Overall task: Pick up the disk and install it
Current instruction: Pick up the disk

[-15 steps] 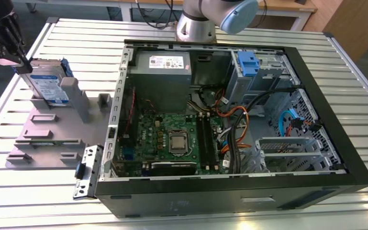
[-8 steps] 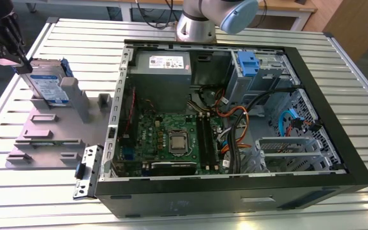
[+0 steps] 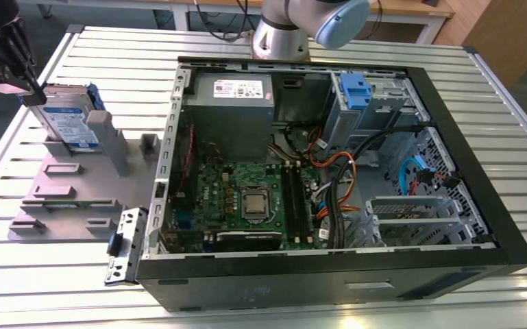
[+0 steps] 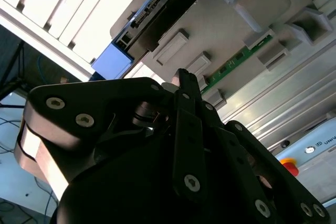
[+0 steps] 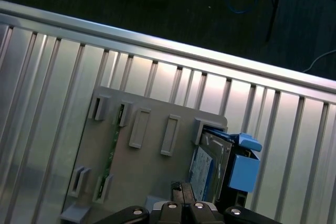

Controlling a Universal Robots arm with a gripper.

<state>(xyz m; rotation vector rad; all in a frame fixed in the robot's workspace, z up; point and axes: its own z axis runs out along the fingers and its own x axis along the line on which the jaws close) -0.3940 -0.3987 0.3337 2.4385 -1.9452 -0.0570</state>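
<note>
The disk (image 3: 66, 123) stands on edge in a slot of the grey fixture plate (image 3: 80, 199), at the exterior view's left. It is silver with a white-and-blue label and a blue carrier frame. My black gripper (image 3: 25, 86) hangs just above and to the left of it, apart from it. In the first wrist view my gripper (image 5: 181, 188) sits close over the disk (image 5: 207, 167) and its blue carrier (image 5: 244, 170). The fingertips are shut together with nothing between them. The second wrist view has one finger (image 4: 185, 85) pointing at the disk's connector edge (image 4: 157, 11).
An open computer case (image 3: 482, 205) fills the middle and right, with a motherboard (image 3: 244, 199), a grey power supply (image 3: 236, 92) and a drive bay with a blue clip (image 3: 355, 92). A green memory stick (image 3: 62, 202) lies in the fixture. A loose metal bracket (image 3: 124, 247) lies beside the case.
</note>
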